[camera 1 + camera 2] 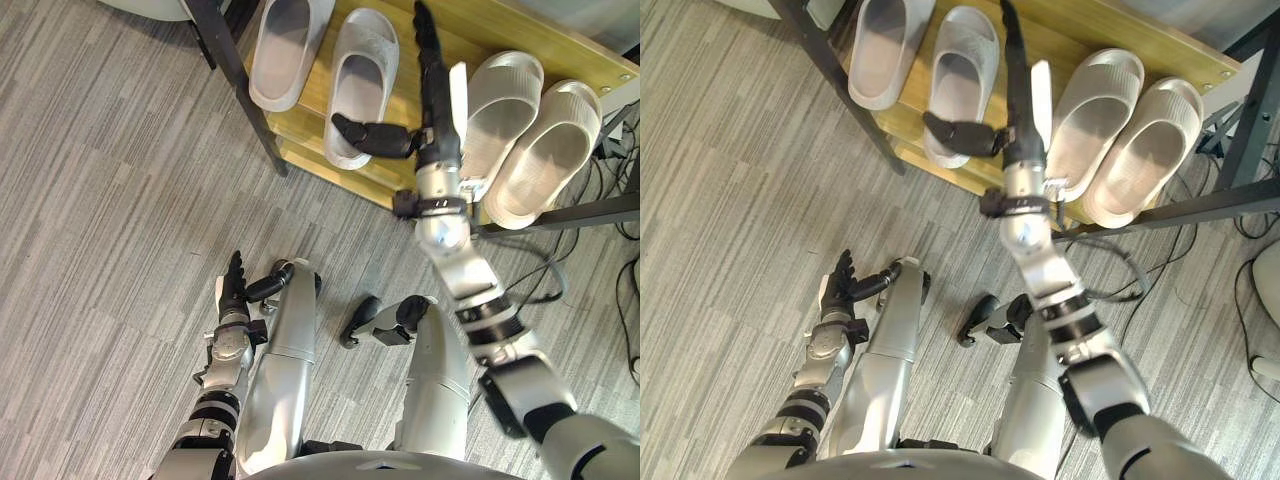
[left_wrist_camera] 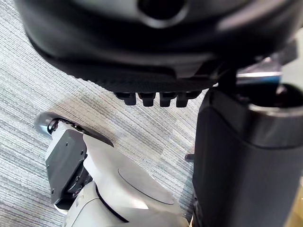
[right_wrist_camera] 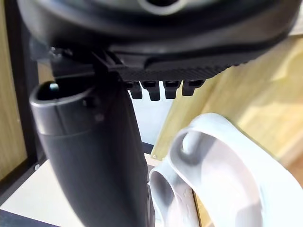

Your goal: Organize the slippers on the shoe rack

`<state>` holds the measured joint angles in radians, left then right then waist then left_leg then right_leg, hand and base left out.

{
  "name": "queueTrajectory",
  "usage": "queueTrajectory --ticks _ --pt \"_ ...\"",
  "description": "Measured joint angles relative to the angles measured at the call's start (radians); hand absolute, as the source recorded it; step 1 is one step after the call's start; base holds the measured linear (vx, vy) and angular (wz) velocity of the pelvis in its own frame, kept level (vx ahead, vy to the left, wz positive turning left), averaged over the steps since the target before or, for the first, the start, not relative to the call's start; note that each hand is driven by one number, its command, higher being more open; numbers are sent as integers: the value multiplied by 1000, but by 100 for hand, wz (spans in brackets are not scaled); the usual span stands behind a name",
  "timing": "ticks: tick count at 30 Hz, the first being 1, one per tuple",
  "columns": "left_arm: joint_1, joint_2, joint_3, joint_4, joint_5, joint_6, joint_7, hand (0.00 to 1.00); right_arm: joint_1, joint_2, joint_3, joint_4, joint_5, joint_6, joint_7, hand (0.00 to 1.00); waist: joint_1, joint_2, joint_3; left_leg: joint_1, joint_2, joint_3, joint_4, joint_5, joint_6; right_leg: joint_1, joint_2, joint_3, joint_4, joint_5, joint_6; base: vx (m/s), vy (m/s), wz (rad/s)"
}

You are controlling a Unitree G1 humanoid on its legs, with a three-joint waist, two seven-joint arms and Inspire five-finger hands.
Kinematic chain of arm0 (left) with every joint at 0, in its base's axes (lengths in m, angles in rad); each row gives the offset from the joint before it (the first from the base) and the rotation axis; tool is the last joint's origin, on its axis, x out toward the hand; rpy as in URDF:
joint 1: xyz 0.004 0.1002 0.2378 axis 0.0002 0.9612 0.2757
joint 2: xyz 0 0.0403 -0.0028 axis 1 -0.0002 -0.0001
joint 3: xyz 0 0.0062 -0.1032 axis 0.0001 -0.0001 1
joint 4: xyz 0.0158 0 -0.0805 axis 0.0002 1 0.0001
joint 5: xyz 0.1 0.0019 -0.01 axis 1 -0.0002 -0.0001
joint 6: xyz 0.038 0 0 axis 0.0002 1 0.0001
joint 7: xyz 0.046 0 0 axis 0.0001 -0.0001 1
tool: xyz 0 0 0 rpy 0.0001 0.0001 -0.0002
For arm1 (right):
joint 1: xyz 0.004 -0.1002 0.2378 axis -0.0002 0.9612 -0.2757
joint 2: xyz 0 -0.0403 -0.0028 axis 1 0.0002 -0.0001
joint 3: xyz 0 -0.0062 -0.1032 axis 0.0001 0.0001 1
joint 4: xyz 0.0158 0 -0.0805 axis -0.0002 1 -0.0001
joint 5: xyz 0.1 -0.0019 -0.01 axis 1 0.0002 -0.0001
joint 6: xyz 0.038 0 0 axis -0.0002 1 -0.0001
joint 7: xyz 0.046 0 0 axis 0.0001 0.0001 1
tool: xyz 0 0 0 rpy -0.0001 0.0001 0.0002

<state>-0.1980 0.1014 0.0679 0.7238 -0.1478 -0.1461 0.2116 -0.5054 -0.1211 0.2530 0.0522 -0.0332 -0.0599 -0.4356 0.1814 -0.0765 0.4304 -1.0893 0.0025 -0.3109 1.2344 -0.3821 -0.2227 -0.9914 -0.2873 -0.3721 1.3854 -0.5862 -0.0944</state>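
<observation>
- Head views: bright, even light; the grey floor [image 1: 100, 200] is uniformly lit.
- Soft, faint shadows fall from the slippers [image 1: 365, 60] onto the shoe rack [image 1: 405, 95].
- Right wrist view: the right hand [image 3: 156, 42] lies in deep shade, with two pale slippers brightly lit beyond it.

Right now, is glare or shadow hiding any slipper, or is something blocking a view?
Left eye view: even light, no glare on the shoe rack; the right hand covers its middle, thumb across the heel of the second slipper from the left. Right wrist view: the hand's dark bulk blocks much; two pale slippers show, brightly lit. Left wrist view: left hand over floor.
</observation>
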Motion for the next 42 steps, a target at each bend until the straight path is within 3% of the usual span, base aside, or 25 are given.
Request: queueTrajectory --ticks 4,9,15,23,42 --pt "2 -11 39 0 0 7 0 100 157 151 1 -24 76 -10 -1 100 -7 -11 1 6 7 5 -7 0 0 7 6 2 -11 4 8 19 35 -4" --pt "2 -12 46 0 0 20 10 100 208 201 -9 -24 78 -26 -12 100 -14 -11 2 20 7 9 -12 0 0 20 6 5 -17 5 9 25 32 0" --pt "2 -20 70 1 0 36 26 100 221 202 -32 -24 136 -42 -23 100 -21 -11 2 25 10 15 -15 -1 1 20 9 11 -20 6 11 12 16 -1" --pt "-1 -20 75 8 0 38 18 100 218 186 -3 -17 327 -78 88 100 -19 -11 2 34 15 17 -22 -1 1 32 11 9 -32 8 15 30 25 0" --pt "-3 -32 60 27 1 20 -3 100 -96 76 35 139 512 -119 143 100 21 12 14 34 -4 16 -25 0 4 42 -11 -2 -28 3 7 19 18 3"
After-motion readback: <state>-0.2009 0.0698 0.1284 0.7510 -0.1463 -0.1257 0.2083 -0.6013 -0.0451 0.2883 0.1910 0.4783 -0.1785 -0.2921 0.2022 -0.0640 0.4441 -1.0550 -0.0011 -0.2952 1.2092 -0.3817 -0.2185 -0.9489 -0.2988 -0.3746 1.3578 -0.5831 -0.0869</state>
